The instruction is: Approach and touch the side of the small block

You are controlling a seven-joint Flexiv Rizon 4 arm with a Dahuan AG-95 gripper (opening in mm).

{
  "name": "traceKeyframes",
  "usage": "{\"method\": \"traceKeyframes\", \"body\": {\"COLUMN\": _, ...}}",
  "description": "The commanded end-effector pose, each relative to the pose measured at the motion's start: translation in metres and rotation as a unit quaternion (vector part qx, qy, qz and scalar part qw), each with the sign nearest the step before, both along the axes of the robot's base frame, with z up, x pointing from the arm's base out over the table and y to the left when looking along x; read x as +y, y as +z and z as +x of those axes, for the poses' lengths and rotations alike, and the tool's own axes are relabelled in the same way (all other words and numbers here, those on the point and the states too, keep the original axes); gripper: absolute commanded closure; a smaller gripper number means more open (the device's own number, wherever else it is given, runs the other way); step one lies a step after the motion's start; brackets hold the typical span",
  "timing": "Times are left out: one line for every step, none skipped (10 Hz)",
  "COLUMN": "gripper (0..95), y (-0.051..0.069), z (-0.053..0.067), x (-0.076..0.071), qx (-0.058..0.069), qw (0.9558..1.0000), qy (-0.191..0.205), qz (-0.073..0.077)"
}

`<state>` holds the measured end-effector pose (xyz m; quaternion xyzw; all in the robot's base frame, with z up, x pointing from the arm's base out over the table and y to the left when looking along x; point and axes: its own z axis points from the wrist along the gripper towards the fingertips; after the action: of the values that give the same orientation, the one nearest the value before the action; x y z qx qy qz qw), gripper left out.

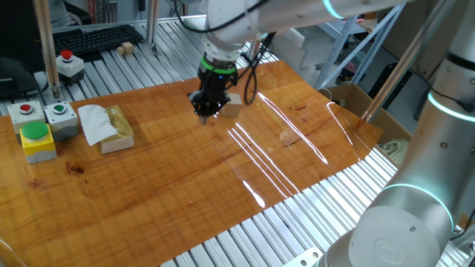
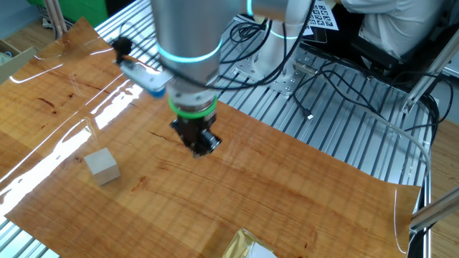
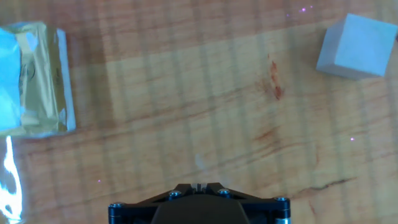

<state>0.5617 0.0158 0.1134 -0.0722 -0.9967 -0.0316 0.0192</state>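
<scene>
The small block [image 2: 102, 165] is a pale wooden cube standing on the wooden tabletop. It also shows just right of the fingers in one fixed view [image 1: 231, 107] and at the top right of the hand view [image 3: 357, 46]. My gripper [image 2: 201, 145] points down, low over the table, to the side of the block with a clear gap between them. In one fixed view the gripper [image 1: 205, 112] partly overlaps the block. In the hand view the fingertips [image 3: 199, 186] sit together at the bottom edge, shut and empty.
A tan slab with crumpled white tissue [image 1: 107, 126] lies to the left, also in the hand view [image 3: 34, 81]. A yellow box with a green button [image 1: 37, 139] and grey button boxes [image 1: 61, 116] stand at the far left. Metal slats surround the wooden board [image 1: 185, 193].
</scene>
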Motion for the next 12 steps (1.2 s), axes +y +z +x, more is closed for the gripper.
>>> {"method": "traceKeyframes", "body": {"gripper": 95.0, "y": -0.007, "z": 0.016, "x": -0.004, "qx": 0.007, "qw": 1.0, "qy": -0.002, "qz": 0.0}}
{"method": "traceKeyframes", "body": {"gripper": 95.0, "y": -0.01, "z": 0.025, "x": -0.008, "qx": 0.009, "qw": 1.0, "qy": -0.002, "qz": 0.0}}
{"method": "traceKeyframes", "body": {"gripper": 95.0, "y": -0.015, "z": 0.035, "x": -0.015, "qx": 0.011, "qw": 0.9999, "qy": -0.004, "qz": -0.001}}
{"method": "traceKeyframes", "body": {"gripper": 95.0, "y": -0.017, "z": 0.041, "x": -0.021, "qx": 0.013, "qw": 0.9999, "qy": -0.004, "qz": 0.0}}
{"method": "traceKeyframes", "body": {"gripper": 95.0, "y": -0.018, "z": 0.044, "x": -0.024, "qx": 0.014, "qw": 0.9999, "qy": -0.003, "qz": 0.0}}
{"method": "traceKeyframes", "body": {"gripper": 95.0, "y": -0.021, "z": 0.053, "x": -0.033, "qx": 0.015, "qw": 0.9999, "qy": 0.0, "qz": 0.001}}
{"method": "traceKeyframes", "body": {"gripper": 95.0, "y": -0.024, "z": 0.059, "x": -0.042, "qx": 0.016, "qw": 0.9999, "qy": 0.003, "qz": 0.002}}
{"method": "traceKeyframes", "body": {"gripper": 95.0, "y": -0.026, "z": 0.063, "x": -0.048, "qx": 0.017, "qw": 0.9998, "qy": 0.007, "qz": 0.002}}
{"method": "traceKeyframes", "body": {"gripper": 95.0, "y": -0.028, "z": 0.065, "x": -0.054, "qx": 0.017, "qw": 0.9998, "qy": 0.011, "qz": 0.004}}
{"method": "traceKeyframes", "body": {"gripper": 95.0, "y": -0.031, "z": 0.069, "x": -0.065, "qx": 0.016, "qw": 0.9997, "qy": 0.015, "qz": 0.005}}
{"method": "traceKeyframes", "body": {"gripper": 95.0, "y": -0.033, "z": 0.07, "x": -0.07, "qx": 0.016, "qw": 0.9997, "qy": 0.015, "qz": 0.005}}
{"method": "traceKeyframes", "body": {"gripper": 95.0, "y": -0.033, "z": 0.073, "x": -0.077, "qx": 0.017, "qw": 0.9997, "qy": 0.018, "qz": 0.004}}
